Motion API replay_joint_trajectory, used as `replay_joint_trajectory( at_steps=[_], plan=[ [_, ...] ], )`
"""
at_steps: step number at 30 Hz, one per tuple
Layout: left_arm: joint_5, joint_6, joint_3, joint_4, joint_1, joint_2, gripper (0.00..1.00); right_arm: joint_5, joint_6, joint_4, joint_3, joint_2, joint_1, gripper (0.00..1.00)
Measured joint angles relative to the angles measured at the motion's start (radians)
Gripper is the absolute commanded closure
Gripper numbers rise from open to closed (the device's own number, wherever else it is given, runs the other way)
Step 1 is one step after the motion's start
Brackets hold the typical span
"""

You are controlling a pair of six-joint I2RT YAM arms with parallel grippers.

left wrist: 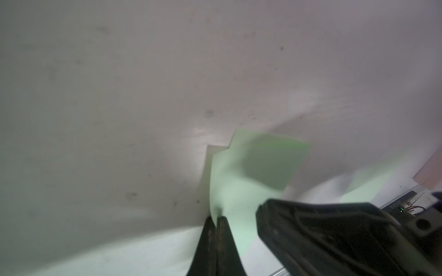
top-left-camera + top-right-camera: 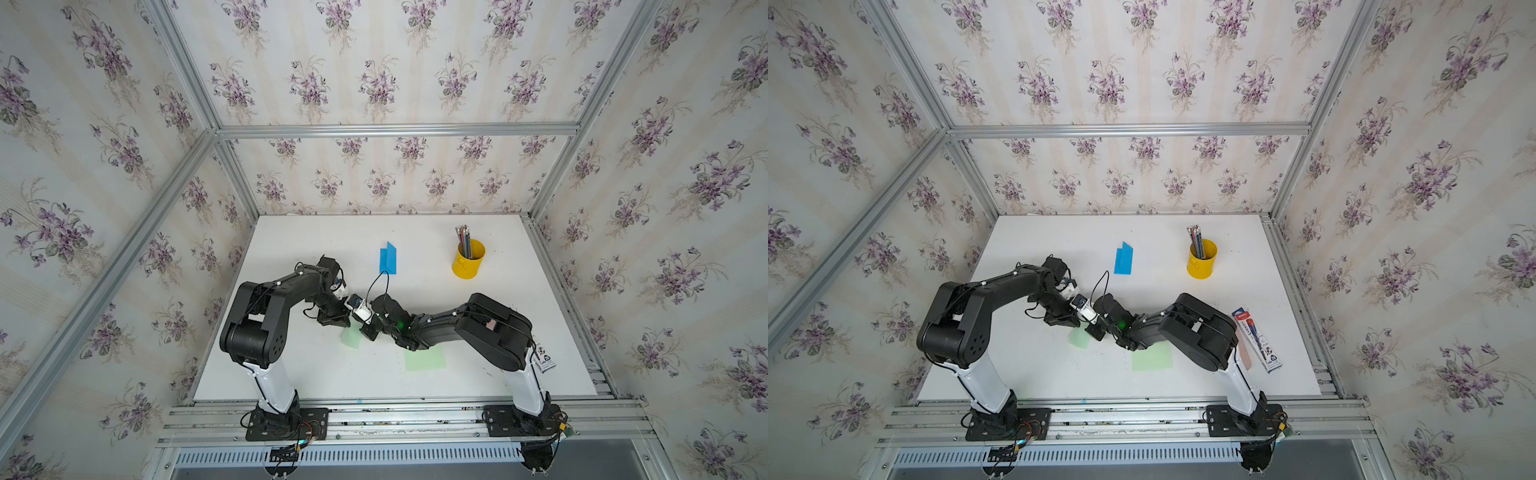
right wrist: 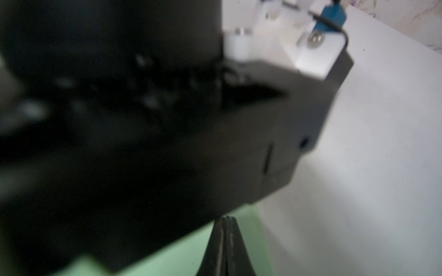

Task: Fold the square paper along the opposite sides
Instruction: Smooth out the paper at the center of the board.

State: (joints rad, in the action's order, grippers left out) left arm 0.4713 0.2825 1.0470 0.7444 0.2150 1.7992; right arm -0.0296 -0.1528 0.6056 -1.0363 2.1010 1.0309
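Note:
A pale green square paper [image 2: 350,336] lies at the middle of the white table [image 2: 291,374], partly under both grippers, and it also shows in a top view [image 2: 1079,338]. In the left wrist view the paper [image 1: 239,181] is bent, with one flap raised over the rest. My left gripper [image 1: 216,218] is shut on its edge. My right gripper [image 3: 226,218] is shut with its tips over the green paper [image 3: 186,251]; I cannot tell whether it pinches the sheet. The left wrist's black body [image 3: 143,119] fills most of the right wrist view. Both grippers [image 2: 340,321] [image 2: 367,331] nearly touch.
A second flat green paper [image 2: 424,358] lies under the right forearm. A folded blue paper [image 2: 388,259] sits further back. A yellow cup of pencils [image 2: 468,259] stands at the back right. A pencil box [image 2: 1257,340] lies by the right edge.

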Motion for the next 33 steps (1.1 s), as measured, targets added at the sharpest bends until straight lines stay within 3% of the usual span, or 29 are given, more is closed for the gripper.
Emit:
replay_joint_trajectory(
  at_steps=[14, 33],
  plan=[
    [0.007, -0.003, 0.002, -0.007, -0.014, 0.001, 1.0, 0.026, 0.023, 0.153, 0.15, -0.014, -0.057, 1.0],
    [-0.001, -0.018, 0.003, 0.023, -0.017, -0.006, 1.0, 0.026, -0.008, 0.032, 0.096, -0.079, -0.069, 1.0]
  ],
)
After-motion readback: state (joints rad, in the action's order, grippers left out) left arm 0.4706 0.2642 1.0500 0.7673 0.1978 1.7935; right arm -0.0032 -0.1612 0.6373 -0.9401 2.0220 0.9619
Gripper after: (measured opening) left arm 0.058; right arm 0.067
